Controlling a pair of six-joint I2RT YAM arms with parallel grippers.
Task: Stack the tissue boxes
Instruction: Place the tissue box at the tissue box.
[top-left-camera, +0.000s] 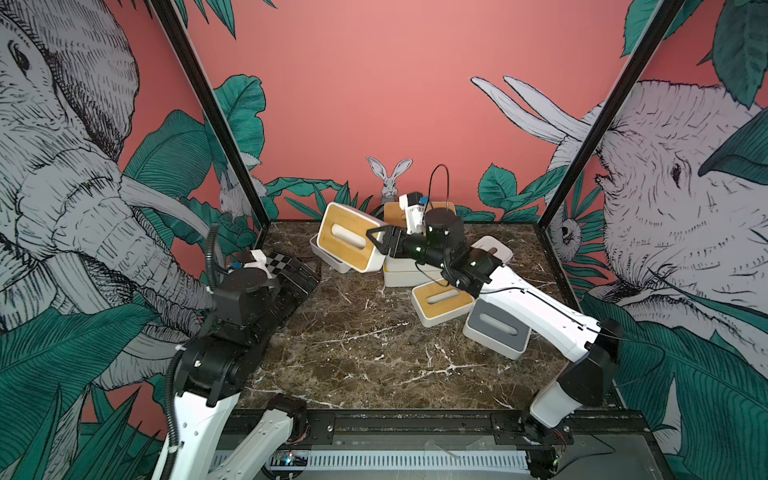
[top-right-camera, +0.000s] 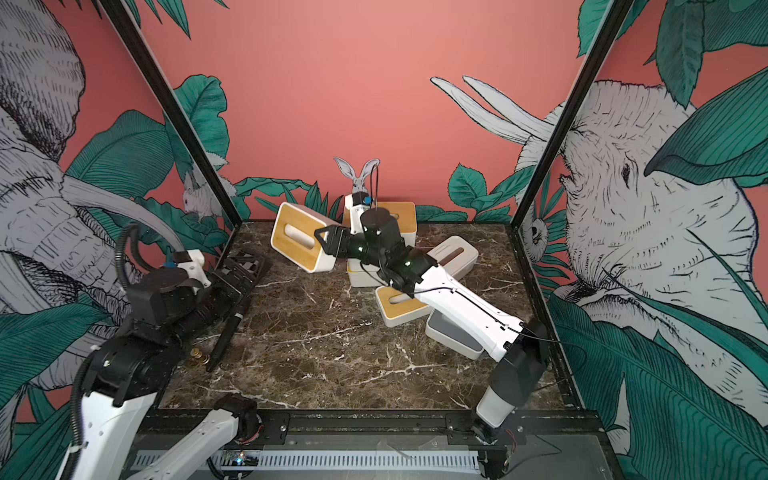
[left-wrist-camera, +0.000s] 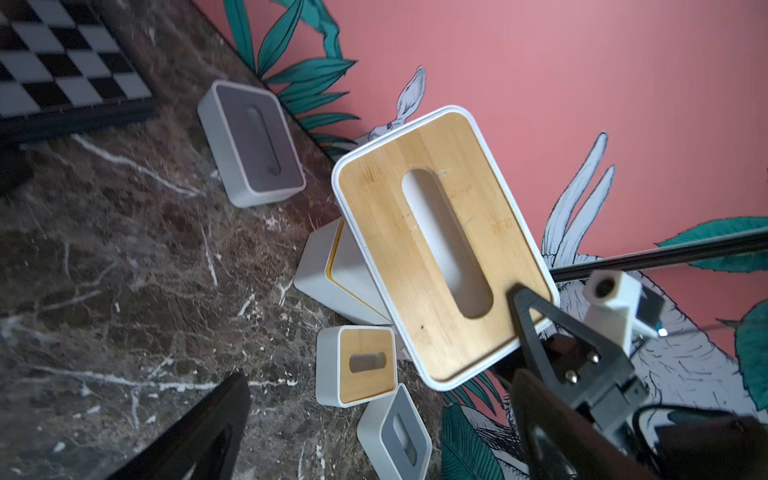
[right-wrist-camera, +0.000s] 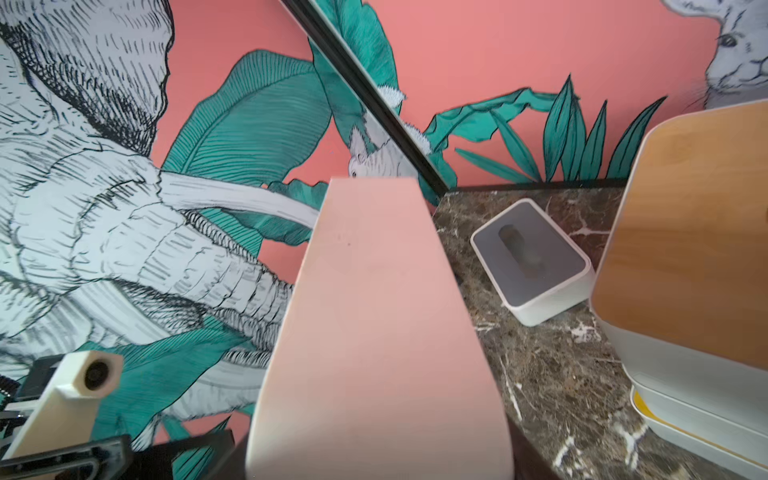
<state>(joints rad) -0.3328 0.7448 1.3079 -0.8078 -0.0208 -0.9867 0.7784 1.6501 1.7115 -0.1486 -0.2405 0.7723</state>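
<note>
Right gripper (top-left-camera: 376, 242) pinches one short end of the wood-lidded tissue box (top-left-camera: 347, 237), which is tilted above the other boxes (top-left-camera: 442, 302) at rear centre with its long axis pointing away rear-left; the left gripper (top-right-camera: 245, 270), fingers spread, is well apart by the checkerboard (top-left-camera: 277, 262).

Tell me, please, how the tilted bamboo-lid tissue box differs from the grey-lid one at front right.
The tilted bamboo-lid box has a wood lid, the front grey-lid box a grey one. The bamboo one is tipped steeply up; the grey one lies flat on the table. The right gripper holds the bamboo one in its jaws; nothing grips the grey one. Both are white, rounded, with slotted lids.
</note>
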